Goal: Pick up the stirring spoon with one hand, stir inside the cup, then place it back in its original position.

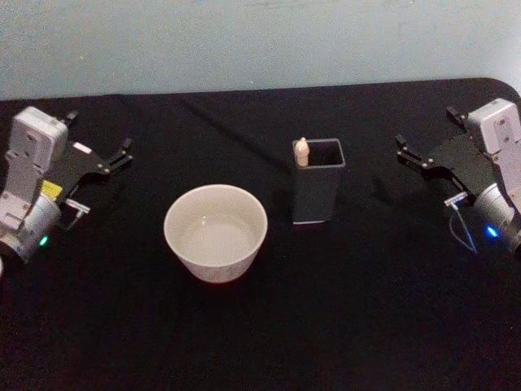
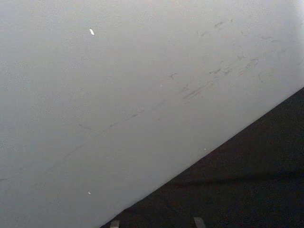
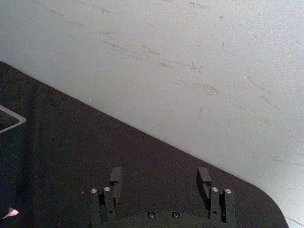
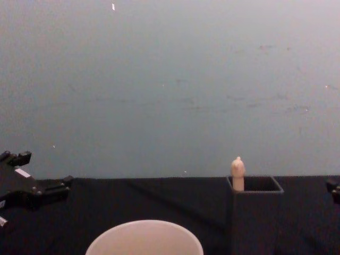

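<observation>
The stirring spoon [image 1: 302, 152] stands upright in the near-left corner of the dark holder [image 1: 318, 194], with just its knobbed handle tip above the rim, so its long axis runs straight up. My right end effector [image 1: 427, 173] hovers released over the desk [image 1: 366, 309], and the holder lies inward, to its left. My left end effector [image 1: 102, 179], also released, is parked farther off, beyond the cup [image 1: 216, 232]. I judge the right arm nearer.

No legible txt, nos. or brands anywhere. Yellow sticker [image 1: 50, 190] on left arm [image 1: 28, 163]: print too small to read.
</observation>
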Available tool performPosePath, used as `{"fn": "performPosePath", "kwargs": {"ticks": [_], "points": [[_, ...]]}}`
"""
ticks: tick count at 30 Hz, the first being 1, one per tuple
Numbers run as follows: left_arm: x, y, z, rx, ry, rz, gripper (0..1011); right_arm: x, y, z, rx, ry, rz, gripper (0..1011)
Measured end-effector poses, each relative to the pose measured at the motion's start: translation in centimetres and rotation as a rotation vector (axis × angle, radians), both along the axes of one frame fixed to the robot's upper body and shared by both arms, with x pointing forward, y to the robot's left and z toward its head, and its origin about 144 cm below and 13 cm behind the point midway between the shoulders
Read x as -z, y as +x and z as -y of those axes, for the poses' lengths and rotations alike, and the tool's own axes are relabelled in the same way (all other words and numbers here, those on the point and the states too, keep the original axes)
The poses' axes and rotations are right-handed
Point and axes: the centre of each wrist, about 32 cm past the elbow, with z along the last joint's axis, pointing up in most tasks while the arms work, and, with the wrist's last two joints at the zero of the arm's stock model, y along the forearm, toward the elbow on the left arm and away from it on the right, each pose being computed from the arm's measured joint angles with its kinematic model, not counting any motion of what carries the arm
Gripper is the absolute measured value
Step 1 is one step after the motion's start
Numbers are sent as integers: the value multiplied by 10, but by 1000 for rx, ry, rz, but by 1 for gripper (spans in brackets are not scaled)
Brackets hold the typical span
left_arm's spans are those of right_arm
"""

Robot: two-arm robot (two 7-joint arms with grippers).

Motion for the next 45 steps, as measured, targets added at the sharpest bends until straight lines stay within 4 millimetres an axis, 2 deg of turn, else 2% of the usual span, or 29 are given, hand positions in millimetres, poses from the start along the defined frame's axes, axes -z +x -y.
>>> {"fn": "performPosePath", "kwargs": {"ticks": [45], "points": [[0,0,0,0,0,0,1001,0,0,0,0,0,0,1002]]}}
